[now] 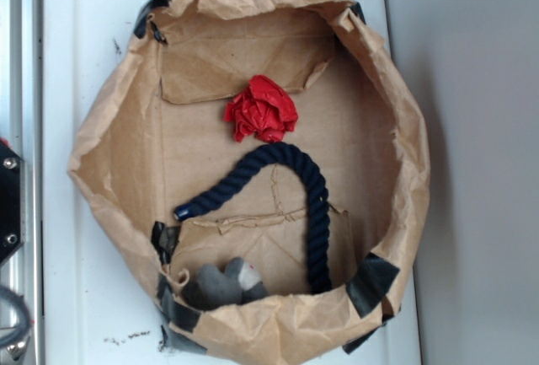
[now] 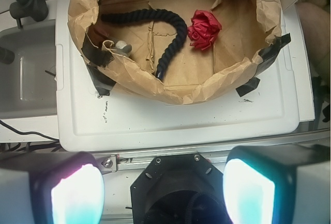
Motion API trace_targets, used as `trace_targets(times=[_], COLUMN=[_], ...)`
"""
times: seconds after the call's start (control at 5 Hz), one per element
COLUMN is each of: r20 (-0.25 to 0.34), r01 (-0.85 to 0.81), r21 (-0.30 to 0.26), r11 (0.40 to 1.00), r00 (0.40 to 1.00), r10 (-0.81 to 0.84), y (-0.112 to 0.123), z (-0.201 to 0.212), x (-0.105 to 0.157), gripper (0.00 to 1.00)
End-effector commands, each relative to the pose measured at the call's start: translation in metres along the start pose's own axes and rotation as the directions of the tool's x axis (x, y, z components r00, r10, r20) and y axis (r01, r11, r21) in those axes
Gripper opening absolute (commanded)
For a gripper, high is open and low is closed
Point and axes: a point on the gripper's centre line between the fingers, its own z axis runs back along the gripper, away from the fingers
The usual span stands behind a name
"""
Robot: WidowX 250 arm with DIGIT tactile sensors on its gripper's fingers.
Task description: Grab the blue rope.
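My gripper [image 2: 163, 193] shows only in the wrist view, at the bottom edge: two pale glowing fingers [image 2: 77, 195] stand wide apart with nothing between them, so the jaws are spread and empty. It hangs off the near edge of the white tray [image 2: 170, 120], well apart from everything inside the bin.

The blue rope [image 2: 155, 30] lies ahead of my fingers, on the floor of the brown paper bin [image 2: 170, 87] that sits on the tray. From my view it runs as a bent arc: one arm stretches away to the left along the far side, the other bends down toward me, and its end [image 2: 159, 72] rests against the bin's near wall, roughly in line with the gap between my fingers but far beyond them. In the exterior view the rope [image 1: 290, 163] makes a hooked curve, with a shiny blue end [image 1: 183, 211] at one tip.

Just beside the bend, on the far right of it from my side, sits a crumpled red wad [image 2: 204, 29], close to the rope. A grey crumpled piece [image 1: 226, 283] lies in the corner near the rope's other arm.

I can read no brand, label or writing anywhere.
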Motion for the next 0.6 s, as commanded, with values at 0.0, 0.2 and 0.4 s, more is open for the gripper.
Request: trace_targets(times=[0.0, 0.2, 0.4], r20=[0.000, 0.011, 0.032], r01=[0.000, 0.078, 0.150], r21=[0.000, -0.025, -0.179], r11=[1.000, 0.997, 0.972], r00=[1.000, 0.997, 0.989], r10=[0.000, -0.077, -0.147], y=[0.000, 0.004, 0.007], z=[0.000, -0.014, -0.021], x=[0.000, 0.049, 0.099], gripper=[1.00, 1.00, 1.00])
